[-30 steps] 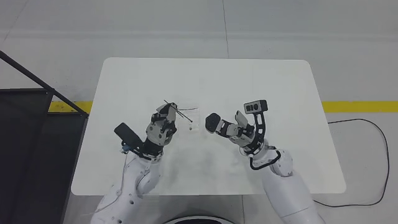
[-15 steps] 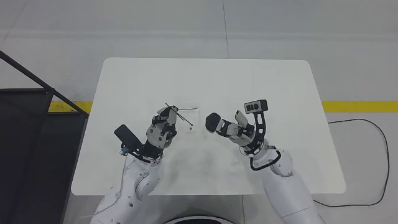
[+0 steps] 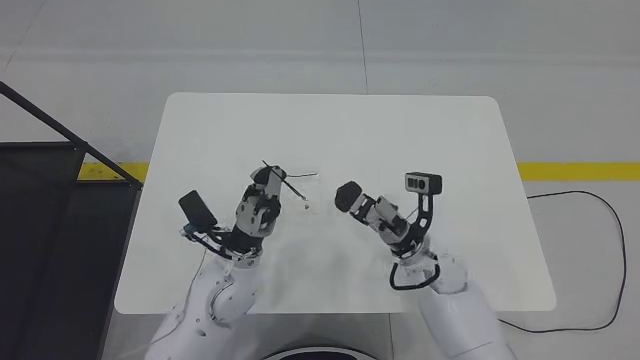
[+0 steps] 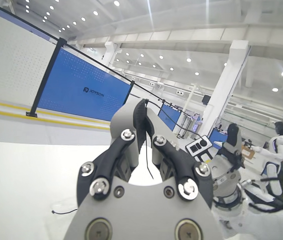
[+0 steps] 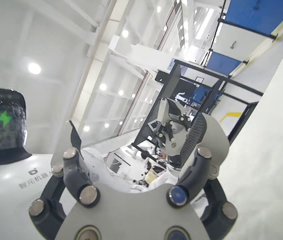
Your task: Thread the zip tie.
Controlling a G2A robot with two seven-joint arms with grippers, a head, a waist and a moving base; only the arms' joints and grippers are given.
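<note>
Left gripper (image 4: 145,117): clamped on the black zip tie (image 4: 146,151), held up over the table (image 3: 430,140).
Right gripper (image 3: 347,196): jaws apart, near it, holding nothing.
Tip: you'll want to pinch the loose tail near its tip, then feed it slowly.

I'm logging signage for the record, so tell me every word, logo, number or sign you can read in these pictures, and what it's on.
On the blue wall panel: a dark logo with a brand word, left unquoted here.
On the white perforated panel: grey letters cut off at the picture's edge, not readable whole.
On the dark screen: a green lightning-bolt sign, no words.
On the table: no print.
</note>
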